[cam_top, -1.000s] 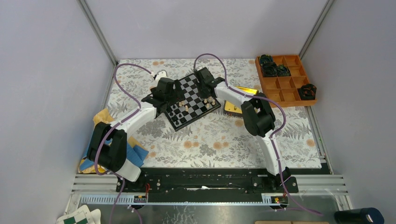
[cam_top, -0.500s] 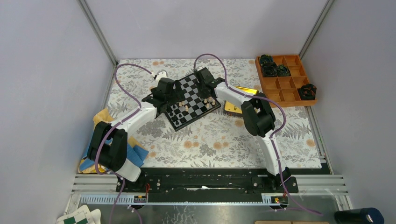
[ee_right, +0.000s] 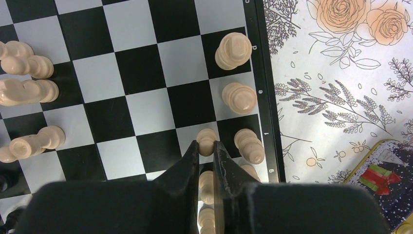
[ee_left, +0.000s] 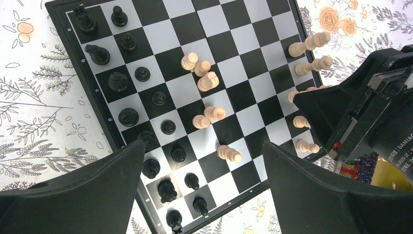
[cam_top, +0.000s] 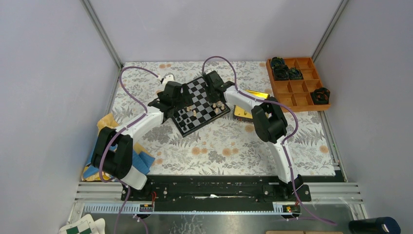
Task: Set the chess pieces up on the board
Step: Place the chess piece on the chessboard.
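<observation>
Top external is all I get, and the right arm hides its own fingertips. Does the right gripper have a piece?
Observer: Yes. The right wrist view shows the right gripper shut on a light piece near the rim of the board.
Operator: Anything crowding it?
Observer: A second light piece stands right beside it, on the rim side.
Operator: And the left gripper?
Observer: The left gripper is open and holds nothing. Its camera shows upright light pieces mid-board.
</observation>
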